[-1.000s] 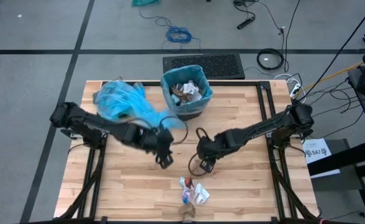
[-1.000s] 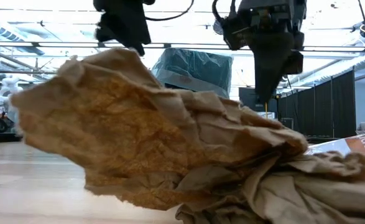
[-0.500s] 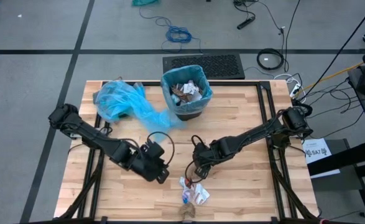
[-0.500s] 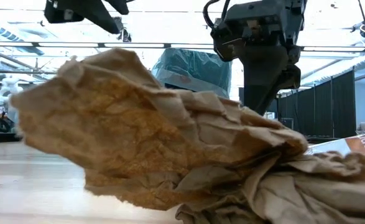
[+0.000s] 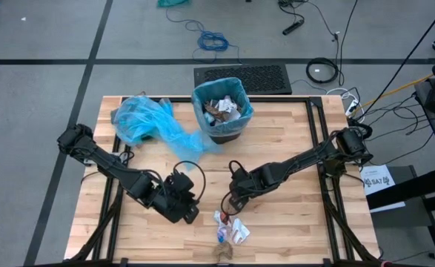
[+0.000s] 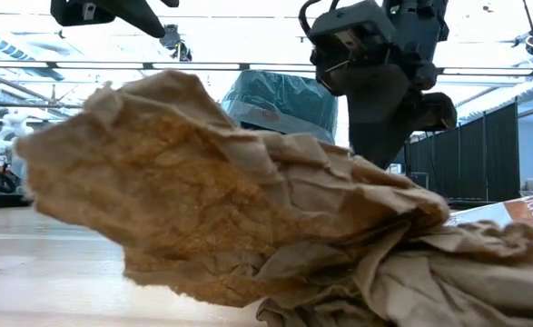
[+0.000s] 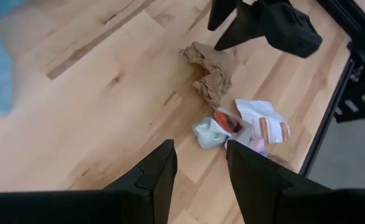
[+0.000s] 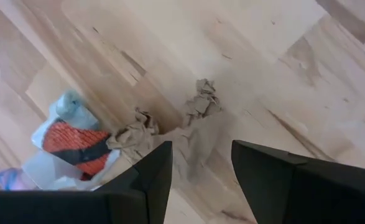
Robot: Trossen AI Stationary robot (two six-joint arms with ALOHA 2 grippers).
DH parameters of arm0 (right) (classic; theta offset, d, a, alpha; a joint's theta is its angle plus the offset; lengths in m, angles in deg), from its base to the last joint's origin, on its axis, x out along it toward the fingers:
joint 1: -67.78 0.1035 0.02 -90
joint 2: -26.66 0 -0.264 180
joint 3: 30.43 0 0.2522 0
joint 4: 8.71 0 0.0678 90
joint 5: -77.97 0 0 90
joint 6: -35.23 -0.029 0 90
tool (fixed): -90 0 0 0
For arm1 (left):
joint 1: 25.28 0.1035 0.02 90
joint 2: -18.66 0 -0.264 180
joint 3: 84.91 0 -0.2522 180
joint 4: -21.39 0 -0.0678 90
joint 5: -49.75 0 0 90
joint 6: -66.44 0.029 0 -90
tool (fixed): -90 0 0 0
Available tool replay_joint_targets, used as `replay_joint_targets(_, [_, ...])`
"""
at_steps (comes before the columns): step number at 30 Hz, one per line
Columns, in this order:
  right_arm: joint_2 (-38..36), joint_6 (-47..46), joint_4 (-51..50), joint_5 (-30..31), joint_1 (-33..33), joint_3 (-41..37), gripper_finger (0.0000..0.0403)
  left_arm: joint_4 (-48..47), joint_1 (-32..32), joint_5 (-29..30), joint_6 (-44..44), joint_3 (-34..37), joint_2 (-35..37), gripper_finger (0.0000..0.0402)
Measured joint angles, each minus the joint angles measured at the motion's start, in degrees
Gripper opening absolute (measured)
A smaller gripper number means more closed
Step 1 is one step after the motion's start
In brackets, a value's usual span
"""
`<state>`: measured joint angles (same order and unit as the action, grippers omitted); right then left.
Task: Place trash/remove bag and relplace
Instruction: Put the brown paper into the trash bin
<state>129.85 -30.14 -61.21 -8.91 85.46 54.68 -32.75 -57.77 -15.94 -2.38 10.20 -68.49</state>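
Note:
The trash lies near the table's near edge: a small heap of white, red and pale blue scraps (image 5: 230,228) and a brown paper wad (image 7: 210,71), which also lies between my right fingers in the right wrist view (image 8: 181,134). Another brown wad (image 6: 230,209) fills the low view. My right gripper (image 5: 233,206) hangs open just above the heap. My left gripper (image 5: 190,212) is open, to the heap's left. The bin (image 5: 222,110), lined with a teal bag, holds trash. A loose blue bag (image 5: 149,120) lies crumpled on the table's far left.
The bin stands at the middle of the table's far edge, with the blue bag's tail (image 5: 191,142) reaching toward it. Bare wood (image 5: 291,215) lies to the right of the heap. The two grippers are close together. Cables and a black mat lie on the floor beyond.
My left gripper has moved away from the blue bag toward the table's near edge, and the bag's stretched tail has settled on the table. My right gripper has moved slightly toward the near edge, closer over the trash heap.

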Motion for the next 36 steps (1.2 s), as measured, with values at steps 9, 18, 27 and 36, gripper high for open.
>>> replay_joint_targets(9, [6.15, -5.91, 4.71, -0.06, 1.67, 0.0, 0.0157, -0.63, -2.28, -4.08, 2.11, 0.0, 0.02, 0.0146])
replay_joint_targets(18, [9.26, -6.36, 4.5, -0.91, 2.83, 0.09, 0.0021, -0.15, -7.66, -4.66, 1.62, 0.0, 0.39, 0.0146])
replay_joint_targets(27, [-6.61, -10.44, -4.23, 6.39, 5.23, -0.09, 0.0003, 0.0, -8.67, -2.99, 1.99, -0.02, 0.43, 0.0146])
replay_joint_targets(36, [-26.02, -6.37, -13.09, 19.58, 3.46, -0.02, 0.0001, -1.2, -3.32, -2.54, 6.26, -0.09, 1.22, 0.0146])
